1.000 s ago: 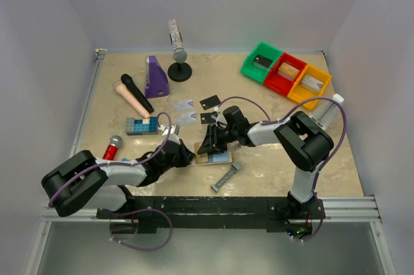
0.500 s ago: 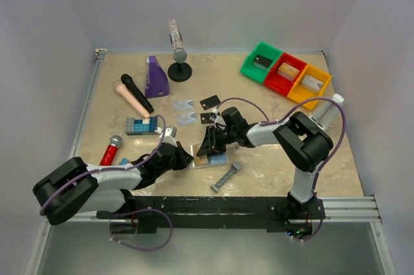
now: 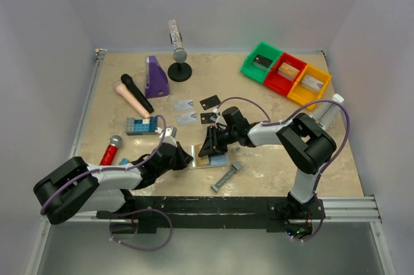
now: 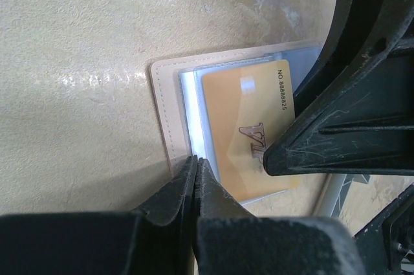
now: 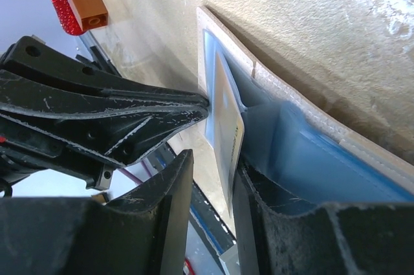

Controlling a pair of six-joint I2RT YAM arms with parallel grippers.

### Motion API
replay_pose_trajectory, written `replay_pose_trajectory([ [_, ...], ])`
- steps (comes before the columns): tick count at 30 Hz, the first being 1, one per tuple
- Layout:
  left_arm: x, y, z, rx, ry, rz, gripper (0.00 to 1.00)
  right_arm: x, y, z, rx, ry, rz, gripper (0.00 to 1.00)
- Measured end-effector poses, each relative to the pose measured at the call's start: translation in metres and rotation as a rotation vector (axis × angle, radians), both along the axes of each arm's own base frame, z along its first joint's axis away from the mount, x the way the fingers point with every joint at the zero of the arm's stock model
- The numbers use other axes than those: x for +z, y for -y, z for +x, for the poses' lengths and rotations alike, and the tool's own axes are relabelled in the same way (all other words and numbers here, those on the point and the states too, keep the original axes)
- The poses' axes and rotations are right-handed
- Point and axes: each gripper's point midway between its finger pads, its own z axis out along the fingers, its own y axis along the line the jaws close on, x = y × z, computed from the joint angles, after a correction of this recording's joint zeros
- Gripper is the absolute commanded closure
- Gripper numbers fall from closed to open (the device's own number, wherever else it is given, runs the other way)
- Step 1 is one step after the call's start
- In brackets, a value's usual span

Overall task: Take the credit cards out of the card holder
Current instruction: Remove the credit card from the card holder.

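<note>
The card holder (image 3: 208, 157) lies open on the table, tan-edged with blue sleeves (image 4: 162, 110). A gold card (image 4: 249, 120) marked VIP sits partly in its sleeve. My left gripper (image 4: 196, 160) is shut, its tips touching the holder's left panel by the tan edge. My right gripper (image 5: 213, 158) is open, its fingers (image 4: 336, 139) on either side of the gold card's (image 5: 229, 126) raised edge, which lies against one finger. Two pale grey cards (image 3: 185, 110) and two black cards (image 3: 209, 101) lie on the table behind the holder.
A grey bar tool (image 3: 226, 176) lies just right of the holder. A blue studded block (image 3: 142, 125), a red microphone (image 3: 111, 147), a black microphone (image 3: 136, 92) and a purple object (image 3: 156, 76) are at the left. Green, red and yellow bins (image 3: 286, 73) stand at the back right.
The left arm has drawn back a little to the left and the holder has shifted slightly. The right gripper stays at the holder.
</note>
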Motion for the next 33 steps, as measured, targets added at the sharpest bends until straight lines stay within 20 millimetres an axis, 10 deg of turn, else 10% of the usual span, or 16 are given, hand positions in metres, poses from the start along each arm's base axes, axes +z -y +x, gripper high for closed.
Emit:
replay_pose_trajectory([
  [33,-0.001,0.001,0.004,0.035,-0.004,-0.02,1.0,0.019,0.012,0.005,-0.007,0.052,0.004,0.75],
])
